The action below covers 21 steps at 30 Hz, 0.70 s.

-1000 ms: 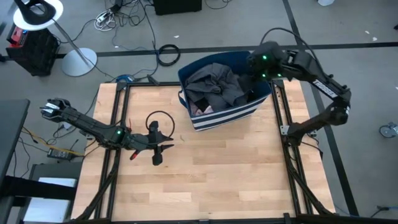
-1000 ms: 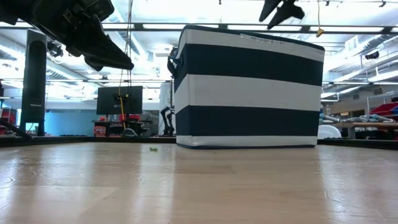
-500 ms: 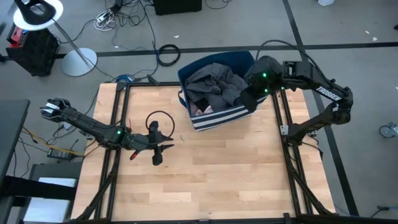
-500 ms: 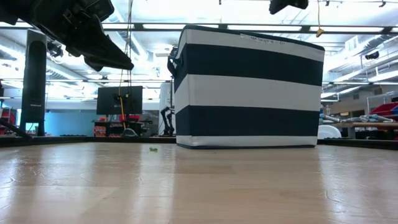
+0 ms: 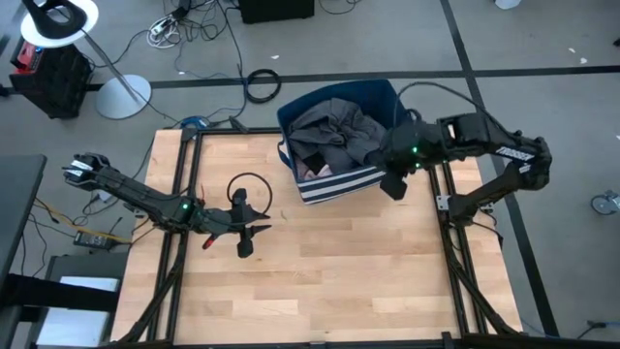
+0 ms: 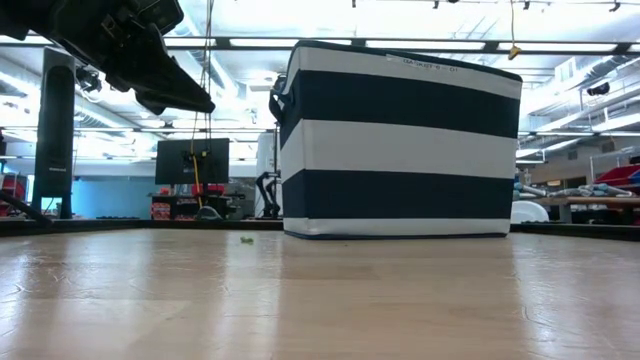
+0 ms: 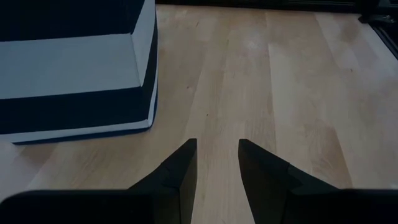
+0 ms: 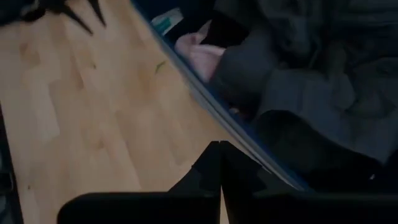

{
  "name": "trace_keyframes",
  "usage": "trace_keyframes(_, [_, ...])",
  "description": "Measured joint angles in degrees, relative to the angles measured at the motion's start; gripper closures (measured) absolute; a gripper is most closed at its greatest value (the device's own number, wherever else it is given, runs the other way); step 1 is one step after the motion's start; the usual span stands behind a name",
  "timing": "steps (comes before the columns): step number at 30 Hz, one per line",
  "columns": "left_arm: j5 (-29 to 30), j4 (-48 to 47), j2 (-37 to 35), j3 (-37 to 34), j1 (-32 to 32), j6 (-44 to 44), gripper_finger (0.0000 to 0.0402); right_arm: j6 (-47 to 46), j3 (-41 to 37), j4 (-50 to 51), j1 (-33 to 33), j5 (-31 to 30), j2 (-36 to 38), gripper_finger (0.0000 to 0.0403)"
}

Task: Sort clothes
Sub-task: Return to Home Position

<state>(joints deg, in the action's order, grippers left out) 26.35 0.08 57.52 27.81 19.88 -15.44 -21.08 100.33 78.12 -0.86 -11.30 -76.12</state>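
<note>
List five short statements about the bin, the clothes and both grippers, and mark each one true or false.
1. The navy fabric bin with white stripes stands on the light wooden table. True.
2. Crumpled grey garments lie piled in the bin. True.
3. The left gripper is shut on a red sock. False: it is open and empty, above bare wood.
4. The right gripper hangs over the table's left half. False: it is by the right end of the bin's striped wall.
5. A pale pink piece of cloth shows in the bin beside the grey garments. True.
</note>
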Motion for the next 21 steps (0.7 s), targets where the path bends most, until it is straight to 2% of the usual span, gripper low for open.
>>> trace_keyframes(4, [0.01,0.13,0.00,0.00,0.00,0.02,0.0280,-0.82,-4.87,-0.28,3.39,-0.01,1.19,0.0400])
trace_keyframes(8, [0.02,0.26,0.00,0.00,0.00,0.07,0.0280,-1.61,-14.01,-4.79,6.72,0.14,3.70,0.0400])
trace_keyframes(21, [0.01,0.50,0.00,0.00,0.00,0.19,0.0280,-1.78,-49.40,-37.82,13.78,2.74,12.66,0.0401])
